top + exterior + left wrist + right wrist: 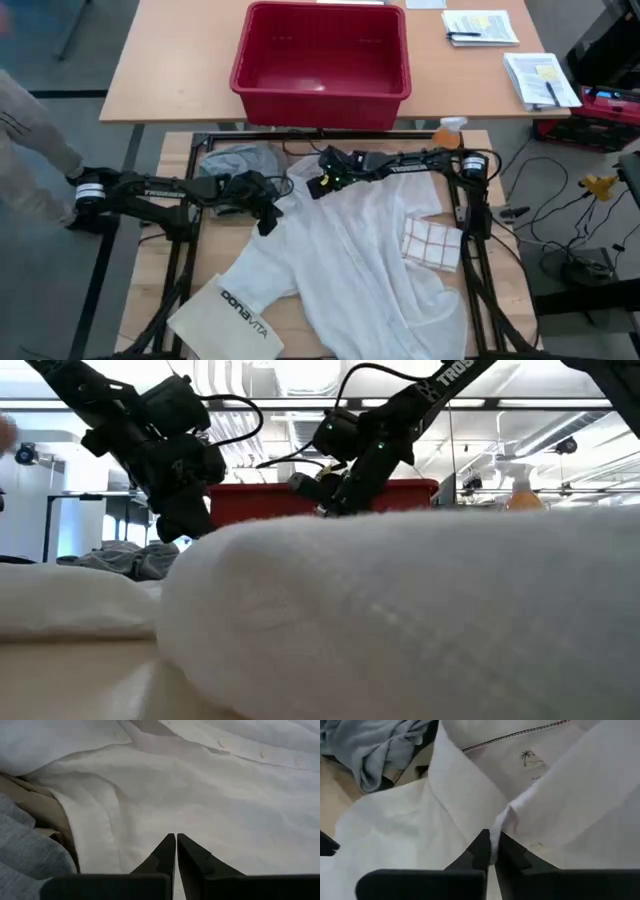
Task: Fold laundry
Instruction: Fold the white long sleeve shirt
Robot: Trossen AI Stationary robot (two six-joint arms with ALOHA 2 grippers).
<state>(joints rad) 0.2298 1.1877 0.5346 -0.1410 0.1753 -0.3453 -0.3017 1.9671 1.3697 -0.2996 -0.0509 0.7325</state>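
Observation:
The large white button-front shirt (350, 250) lies spread open across the table. My right gripper (322, 186) is at its collar by the far edge, shut on the cloth. My left gripper (266, 218) is shut over the shirt's left shoulder area (165, 795). The grey T-shirt (236, 160) lies crumpled at the far left, beside the collar (380, 750). In the left wrist view a khaki-tan piece (47, 810) shows between the grey T-shirt (25, 852) and the white shirt's edge. My left gripper's shut fingertips (170, 842) point down at the white shirt; I cannot tell whether they touch it. My right gripper pinches a raised fold of the shirt's front edge just below the collar (501, 820) between its two fingers, from above and slanting. The rest of the shirt lies slack on the table.
A stiff white "bonavita" bag (232, 310) lies at the near left on the shirt's edge. A checked cloth (432, 243) lies on the shirt's right side. A red bin (320, 55) stands beyond the far edge, a spray bottle (450, 130) at the far right. A person's trouser legs show at left.

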